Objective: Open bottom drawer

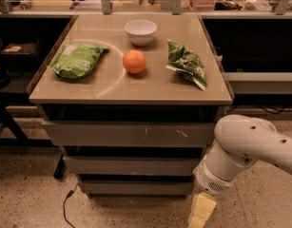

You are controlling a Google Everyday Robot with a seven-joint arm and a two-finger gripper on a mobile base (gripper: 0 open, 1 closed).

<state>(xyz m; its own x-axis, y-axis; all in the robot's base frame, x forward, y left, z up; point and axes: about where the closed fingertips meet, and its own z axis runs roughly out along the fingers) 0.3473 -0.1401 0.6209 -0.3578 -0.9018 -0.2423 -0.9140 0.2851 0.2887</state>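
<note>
The bottom drawer (136, 187) is the narrowest of three grey drawers under the table, low near the floor, its plain face closed flush. Above it sit the medium drawer (131, 166) and the widest drawer (129, 134) with pale scratches. My gripper (199, 213) hangs at the bottom edge of the view, just right of the bottom drawer's right end and apart from it. Its pale yellow fingers run out of the frame. The white arm (240, 148) reaches in from the right.
On the tabletop (112, 87) lie a green chip bag (78, 60), an orange (134, 61), a white bowl (141, 31) and a green snack bag (186, 62). A black cable (65, 208) trails on the speckled floor at lower left. Dark shelving flanks both sides.
</note>
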